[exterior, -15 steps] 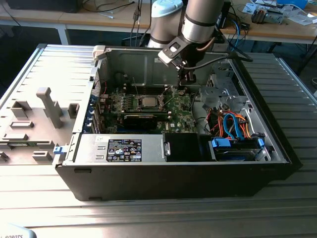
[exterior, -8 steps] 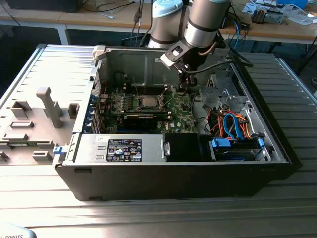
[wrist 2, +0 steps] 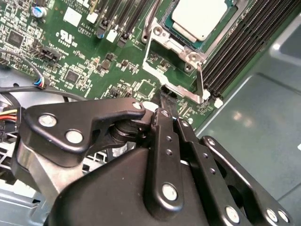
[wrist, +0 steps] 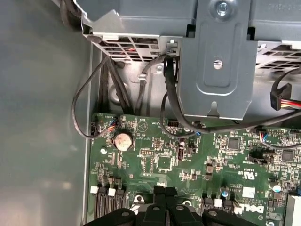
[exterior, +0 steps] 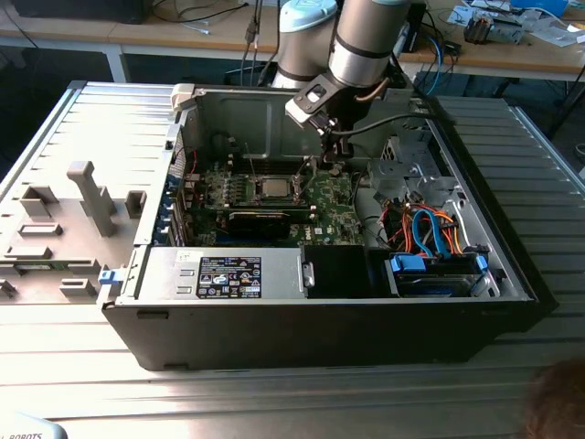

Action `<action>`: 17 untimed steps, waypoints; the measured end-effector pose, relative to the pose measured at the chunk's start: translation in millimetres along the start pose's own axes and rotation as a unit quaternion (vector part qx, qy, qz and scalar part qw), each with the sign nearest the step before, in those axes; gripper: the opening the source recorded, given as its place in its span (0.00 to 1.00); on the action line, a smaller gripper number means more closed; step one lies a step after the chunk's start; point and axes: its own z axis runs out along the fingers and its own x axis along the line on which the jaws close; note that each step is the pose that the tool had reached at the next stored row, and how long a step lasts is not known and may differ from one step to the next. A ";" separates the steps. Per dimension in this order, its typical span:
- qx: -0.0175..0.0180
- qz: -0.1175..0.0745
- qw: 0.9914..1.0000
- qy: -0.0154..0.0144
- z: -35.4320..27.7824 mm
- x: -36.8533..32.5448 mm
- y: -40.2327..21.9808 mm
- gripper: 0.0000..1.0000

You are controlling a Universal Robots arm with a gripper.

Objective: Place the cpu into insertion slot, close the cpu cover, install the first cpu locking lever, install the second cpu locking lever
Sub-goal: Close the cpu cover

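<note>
The cpu (wrist 2: 202, 16), a pale silvery square, lies seated in the insertion slot (wrist 2: 160, 70) on the green motherboard (exterior: 329, 197). The exterior view shows the cpu (exterior: 272, 187) near the board's middle. The cpu cover (wrist 2: 175, 43), a thin metal frame, lies flat around the chip. A thin silvery locking lever (wrist 2: 199, 77) runs along one side of the socket. My gripper (wrist 2: 167, 99) is shut, its black fingertips low over the board at the socket's corner, close to the lever's end. In the exterior view the gripper (exterior: 331, 166) hangs just to the exterior view's right of the socket.
The open black computer case (exterior: 320, 320) surrounds the board. Long black memory slots (wrist 2: 244, 42) flank the socket. A grey drive cage (wrist: 216, 56) and loose cables (exterior: 430, 229) stand at the exterior view's right. The power supply (exterior: 228, 274) sits at the front. A person's head (exterior: 558, 402) is at the corner.
</note>
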 end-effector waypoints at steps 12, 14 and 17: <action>0.000 0.000 1.000 0.000 0.9 0.7 -10.0 0.11; 0.000 0.000 1.000 0.000 1.0 0.8 -11.5 0.11; 0.000 0.000 1.000 0.000 1.2 0.9 -13.3 0.11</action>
